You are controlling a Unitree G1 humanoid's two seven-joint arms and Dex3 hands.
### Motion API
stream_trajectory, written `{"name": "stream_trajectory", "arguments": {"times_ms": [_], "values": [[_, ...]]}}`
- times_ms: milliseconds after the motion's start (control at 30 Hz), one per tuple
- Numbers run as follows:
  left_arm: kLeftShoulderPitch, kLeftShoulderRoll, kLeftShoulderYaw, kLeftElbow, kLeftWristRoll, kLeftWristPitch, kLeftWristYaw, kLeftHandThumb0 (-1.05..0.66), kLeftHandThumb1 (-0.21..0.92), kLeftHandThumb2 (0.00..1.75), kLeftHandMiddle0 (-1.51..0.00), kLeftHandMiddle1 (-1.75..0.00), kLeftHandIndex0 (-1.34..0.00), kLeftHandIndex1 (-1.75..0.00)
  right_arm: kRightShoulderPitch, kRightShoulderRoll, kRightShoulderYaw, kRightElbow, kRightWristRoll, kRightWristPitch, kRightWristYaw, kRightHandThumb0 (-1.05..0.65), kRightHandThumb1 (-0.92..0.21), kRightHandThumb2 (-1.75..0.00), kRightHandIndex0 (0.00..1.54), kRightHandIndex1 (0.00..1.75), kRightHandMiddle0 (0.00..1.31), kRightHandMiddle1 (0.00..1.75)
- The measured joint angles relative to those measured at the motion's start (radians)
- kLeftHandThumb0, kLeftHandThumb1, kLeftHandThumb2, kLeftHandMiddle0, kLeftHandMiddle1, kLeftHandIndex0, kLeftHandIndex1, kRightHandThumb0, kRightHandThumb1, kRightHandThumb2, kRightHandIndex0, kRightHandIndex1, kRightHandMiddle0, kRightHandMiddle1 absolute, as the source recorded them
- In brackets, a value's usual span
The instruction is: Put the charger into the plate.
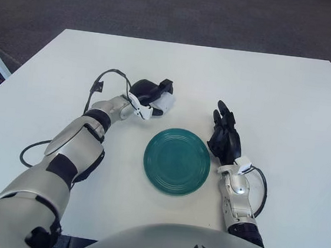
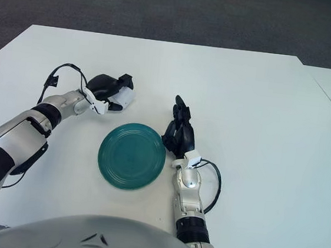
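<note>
**Charger gripped, transfer to plate pending**

Step in hand: carrying. The left robot hand (image 1: pixel 151 94) has its dark fingers closed around the charger (image 1: pixel 163 103), up and to the left of the plate (image 1: pixel 177 161), near but clear of its rim. Whether the charger is lifted off the desk (image 1: pixel 275 94) or touching it cannot be told from these views.

The plate is dark green, round, with concentric ridges, and nothing lies in it yet. The task appears to be at an early-to-middle stage.

Next move, by judgement: bring the left robot hand toward the plate centre, lower it, then open the fingers so the charger settles inside the rim.

Charger appearance: a small white block, mostly covered by the fingers; only its end facing the plate shows. No cable on it is discernible.

The right robot hand (image 1: pixel 224 139) shows just beside the plate's right edge, fingers extended and holding nothing.
</note>
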Motion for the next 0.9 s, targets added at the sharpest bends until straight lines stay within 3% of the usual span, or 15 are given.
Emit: {"name": "stream_trajectory", "arguments": {"times_ms": [233,500,900], "values": [[-0.059,0.059,0.07,-0.128,-0.042,-0.031,-0.044,-0.41,0.49,1.1,-1.05,-1.75,-0.47,-1.75,0.0,0.007,0.006,0.001,-0.02,0.0,-0.031,-0.96,-0.92,-0.92,0.03,0.0,0.0,0.37],[-0.048,0.127,0.143,-0.392,-0.1,-0.056,-0.153,-0.41,0.48,1.1,-1.04,-1.75,-0.47,-1.75,0.0,0.008,0.007,0.002,-0.024,0.001,-0.046,-0.97,-0.92,-0.93,0.02,0.0,0.0,0.34],[0.137,0.193,0.173,-0.727,-0.102,-0.065,-0.275,-0.43,0.42,1.19,-1.04,-1.75,-0.52,-1.75,-0.001,0.008,0.013,0.005,-0.048,0.009,-0.091,-0.95,-0.92,-0.98,0.02,0.0,0.0,0.32]]}}
